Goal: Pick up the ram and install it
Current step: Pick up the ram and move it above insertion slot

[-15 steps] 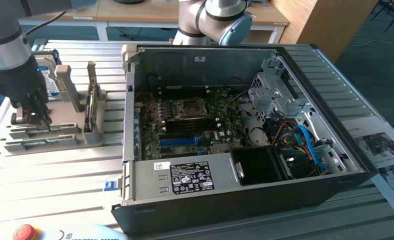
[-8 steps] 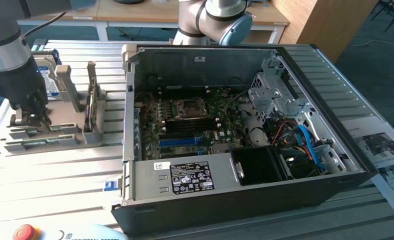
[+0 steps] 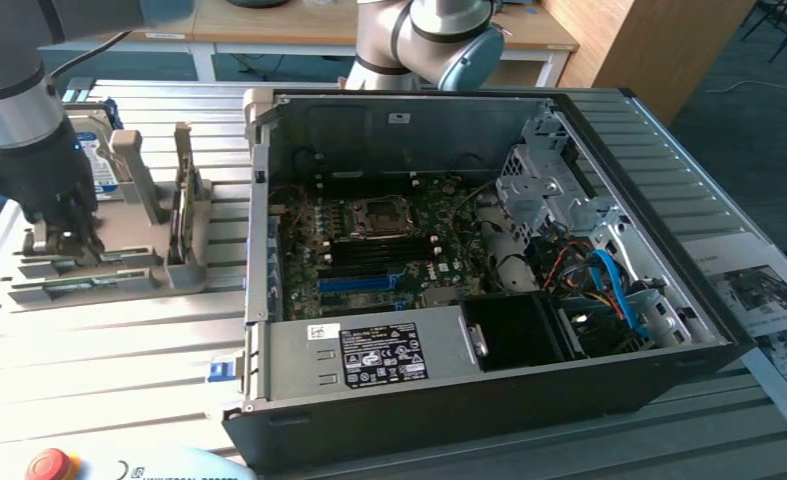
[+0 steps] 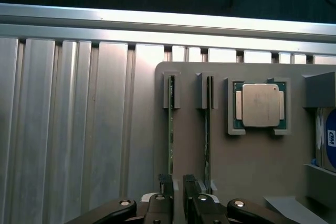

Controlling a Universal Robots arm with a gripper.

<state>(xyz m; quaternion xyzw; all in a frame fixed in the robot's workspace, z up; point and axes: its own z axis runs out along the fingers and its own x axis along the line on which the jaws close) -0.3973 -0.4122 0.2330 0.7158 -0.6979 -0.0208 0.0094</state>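
Two green ram sticks stand on edge in a grey holder (image 4: 252, 182). The left ram (image 4: 170, 129) runs down to my gripper (image 4: 177, 182). The black fingertips (image 4: 165, 182) grip that stick's near end with a narrow gap between them, so the gripper is closed on it, but nothing is lifted. The second ram (image 4: 208, 135) stands parallel, just outside the other finger. In the exterior view my gripper (image 3: 60, 238) is lowered onto the holder (image 3: 113, 280) at the exterior view's left, beside the open computer case (image 3: 407, 400).
A CPU (image 4: 260, 105) sits in its own pocket of the holder, with a hard drive (image 4: 328, 140) beyond it. Inside the case, the motherboard (image 3: 380, 250) shows its CPU socket and memory slots. A red stop button (image 3: 49, 465) sits at the front edge. Papers (image 3: 773, 310) lie at the exterior view's right.
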